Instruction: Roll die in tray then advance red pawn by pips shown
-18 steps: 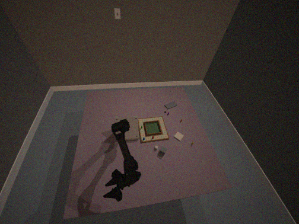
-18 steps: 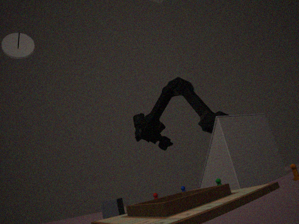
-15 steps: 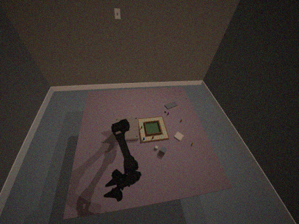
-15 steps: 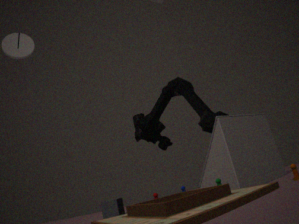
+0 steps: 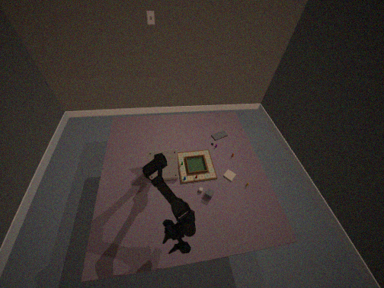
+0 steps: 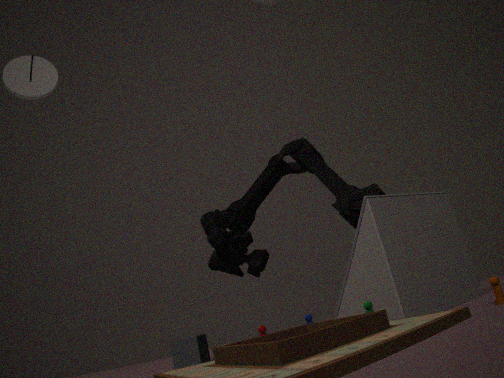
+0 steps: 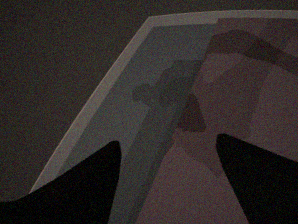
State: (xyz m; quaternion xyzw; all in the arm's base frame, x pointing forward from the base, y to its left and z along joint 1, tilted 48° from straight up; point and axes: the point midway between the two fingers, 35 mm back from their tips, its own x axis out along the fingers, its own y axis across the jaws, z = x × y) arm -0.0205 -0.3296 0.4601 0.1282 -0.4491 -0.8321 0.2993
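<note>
My gripper [image 5: 167,248] [image 6: 249,274] [image 7: 168,144] is open and empty, high in the air, well away from the board on the near side in the top view. A small whitish cube [image 5: 200,190], which looks like the die, lies just off the board's near edge; its pips cannot be read. The tray [image 5: 197,173] [image 6: 300,347] has brown walls and a green floor, and sits mid-board on the game board [image 5: 211,165] [image 6: 435,322]. The red pawn [image 5: 196,177] [image 6: 262,330] stands on the near side of the track. The wrist view shows neither die nor board.
A blue pawn [image 5: 184,178] [image 6: 308,318] and a green pawn [image 5: 182,163] [image 6: 368,306] stand on the track. A grey box [image 5: 208,194] is beside the cube. A pale square [image 5: 229,175], a grey slab [image 5: 219,135] and several small pieces lie beyond the board.
</note>
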